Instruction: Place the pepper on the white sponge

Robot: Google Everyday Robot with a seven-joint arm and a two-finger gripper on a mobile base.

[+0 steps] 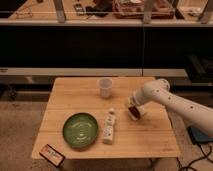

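The gripper (132, 106) is hanging low over the right part of the table, its tip pointing down at the small, dark red, glossy pepper (133, 112). Whether it is clamped on the pepper or standing apart around it cannot be told: the pepper is showing only as a dark patch at the tip.

The pepper is at, or just above, the top face of the small, flat, cream-white sponge block (140, 114), so it is showing as a dark streak against the pale block. That position suits the task, since the sponge is the target and the pepper is sitting over its near-left portion rather than beside it.

The white, rounded arm (170, 100) is reaching in from the right edge and bending down at the wrist, probably so the tip meets the sponge from above.

Further out on the light wooden table (75, 92), the white cup (105, 87) is standing upright behind and to the left, the white labelled bottle (108, 126) is lying on its side, and the round green bowl (80, 130) is sitting beside it. All three are well apart from the sponge. Judging by this, the placing step is nearly done.
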